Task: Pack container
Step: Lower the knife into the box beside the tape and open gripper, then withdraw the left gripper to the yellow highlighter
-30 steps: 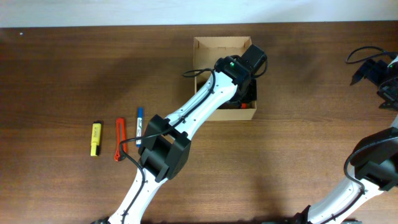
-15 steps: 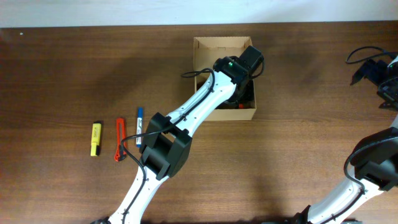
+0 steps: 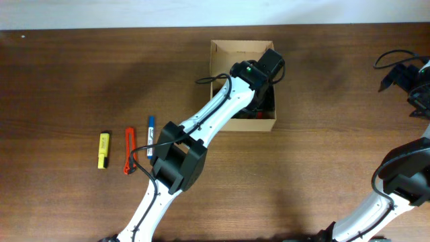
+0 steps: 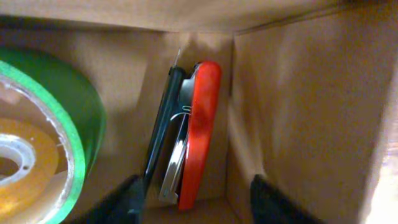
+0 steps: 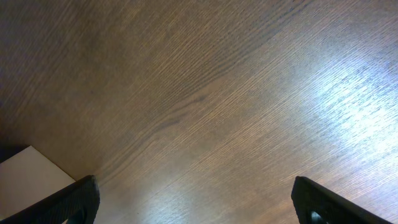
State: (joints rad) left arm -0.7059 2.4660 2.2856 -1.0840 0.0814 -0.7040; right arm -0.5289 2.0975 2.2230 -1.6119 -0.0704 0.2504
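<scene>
The container (image 3: 222,50) stands at the far middle of the table (image 3: 322,134). The left gripper (image 4: 202,205) is inside it, jaws about half open and holding nothing, over a red stapler (image 4: 199,124) that lies against the box wall beside a green tape roll (image 4: 56,124). The right gripper (image 5: 199,199) hangs wide open over bare wood, well apart from the container.

You were at what looked like a robotics lab bench dressed as an office desk: a wood-grain surface (image 3: 322,87) against a pale wall (image 3: 101,13), a cabled left arm (image 3: 215,111) and right arm (image 3: 398,178), and stationery: a yellow highlighter (image 3: 103,149), a blue marker (image 3: 150,136), and a red stapler (image 4: 199,124) inside a cardboard container (image 3: 228,54).
</scene>
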